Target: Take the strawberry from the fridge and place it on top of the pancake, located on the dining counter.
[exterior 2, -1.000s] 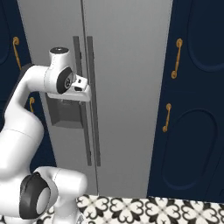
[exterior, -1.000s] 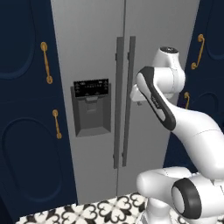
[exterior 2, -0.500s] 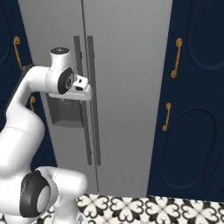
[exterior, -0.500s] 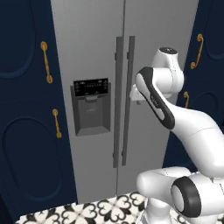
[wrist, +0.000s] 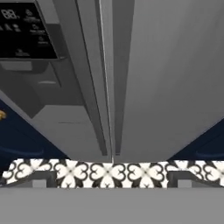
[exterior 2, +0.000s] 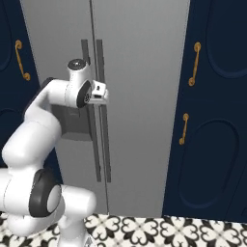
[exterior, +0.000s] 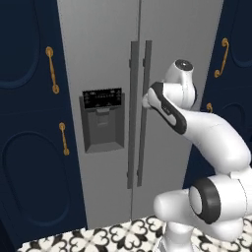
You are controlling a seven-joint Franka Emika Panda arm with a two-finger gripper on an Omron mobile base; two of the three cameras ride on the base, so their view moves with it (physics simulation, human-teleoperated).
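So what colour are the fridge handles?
Dark grey handles, clearest in the left base view.

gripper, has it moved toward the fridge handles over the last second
Yes, slightly. In the left base view the gripper has crept left, closer to the fridge's right door handle, and now reaches it.

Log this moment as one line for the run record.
stage: approaching fridge | doors: both closed | gripper: open, empty, near right door's handle | strawberry: not yet retrieved
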